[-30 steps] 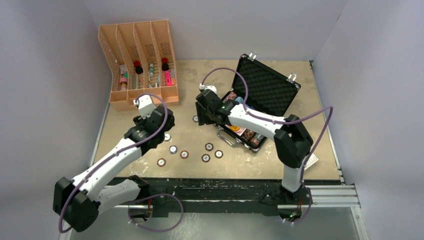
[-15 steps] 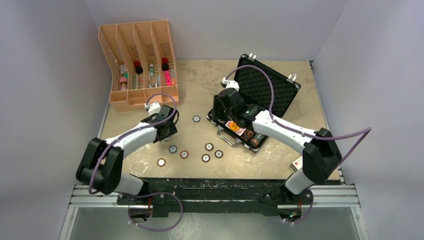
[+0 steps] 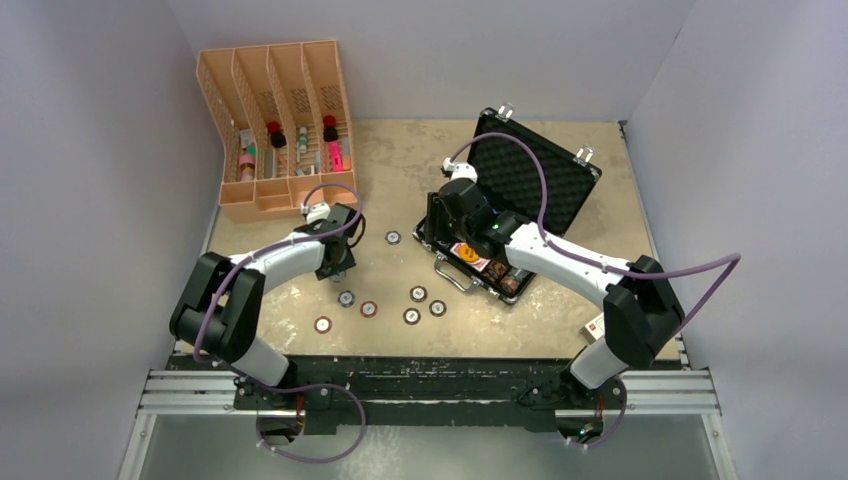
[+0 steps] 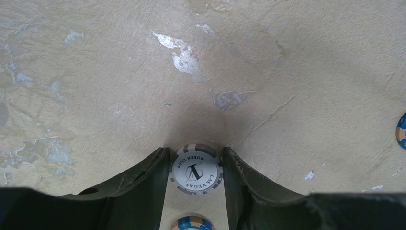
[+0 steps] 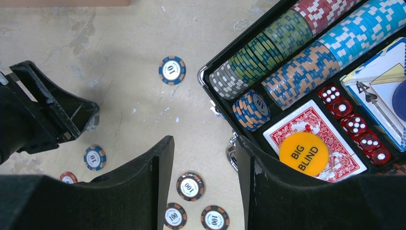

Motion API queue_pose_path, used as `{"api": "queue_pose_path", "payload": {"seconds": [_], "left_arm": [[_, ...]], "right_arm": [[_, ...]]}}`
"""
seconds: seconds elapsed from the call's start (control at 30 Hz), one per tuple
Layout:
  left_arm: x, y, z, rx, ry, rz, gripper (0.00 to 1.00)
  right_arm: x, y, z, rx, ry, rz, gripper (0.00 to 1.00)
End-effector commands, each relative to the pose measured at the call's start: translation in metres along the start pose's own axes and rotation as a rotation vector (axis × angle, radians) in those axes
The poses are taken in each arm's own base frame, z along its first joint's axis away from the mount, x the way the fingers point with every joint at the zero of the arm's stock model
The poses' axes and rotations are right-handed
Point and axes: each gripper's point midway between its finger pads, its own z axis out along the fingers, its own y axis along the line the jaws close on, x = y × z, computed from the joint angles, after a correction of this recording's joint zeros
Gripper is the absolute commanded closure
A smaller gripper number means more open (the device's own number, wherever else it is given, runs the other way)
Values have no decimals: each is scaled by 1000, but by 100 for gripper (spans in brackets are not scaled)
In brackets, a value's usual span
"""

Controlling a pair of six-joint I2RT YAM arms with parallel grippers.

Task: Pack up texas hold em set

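- Seven loose chips [image 3: 419, 294] are lying flat on the table [image 3: 560, 330] in the top view. They are scattered between the two arms, all outside the briefcase [image 3: 535, 180].
- The briefcase is standing open at centre-right, with its foam-lined lid tilting back toward the far wall.
- The left gripper [image 4: 195, 149] is reaching down to the table surface, near the front of the orange rack [image 3: 275, 130].
- Its fingers [image 4: 143, 187] are closing in on a grey chip [image 4: 196, 172] marked "Las Vegas Poker Club". The chip is lying flat, and both inner faces are appearing to touch its rim.
- A blue-and-orange chip [image 4: 191, 223] is sitting just beside the grey chip, partly cut off by the bottom edge of the left wrist view.
- The right gripper [image 5: 202, 141] is hovering over the table just beside the corner of the briefcase. Its fingers [image 5: 258, 187] are standing well apart and holding nothing.
- Inside the case, chip rows [image 5: 268, 48] in grey, green, red, orange and blue are lying on edge in their channels.
- A short chip stack [image 5: 251, 109] is leaning at the end of one row.
- The red-backed card deck [image 5: 335, 165] is resting in its compartment with an orange "BIG BLIND" button [image 5: 303, 153] lying on top. Red dice [image 5: 354, 124] are lining the slot beside it.
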Motion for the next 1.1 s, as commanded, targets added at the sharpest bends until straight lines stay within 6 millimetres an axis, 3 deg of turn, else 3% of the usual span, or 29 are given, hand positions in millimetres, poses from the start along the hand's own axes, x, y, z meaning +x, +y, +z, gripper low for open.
{"api": "queue_pose_path", "payload": {"seconds": [0.0,0.23,0.43,0.57,0.7,0.87,1.07], "left_arm": [[7,2,-7,7,60,21,54],[21,5,-9,16,116,56,50],[15,3,-10,19,97,55,68],[-1,-9,-22,83,48,31,72],[-20,-30,-52,224,12,-42,73],[-45,-73,-105,501,-2,-176,73],[-79,-118,-169,811,0,-372,73]], "right_arm": [[-18,6,-8,-32,-66,4,47],[-17,4,-9,-27,-67,16,48],[-15,4,-10,-31,-66,28,48],[-15,4,-13,-42,-74,31,48],[-16,14,-20,-121,-90,35,46],[-15,43,-39,-336,-131,33,43],[-44,76,-80,-582,-312,56,25]]}}
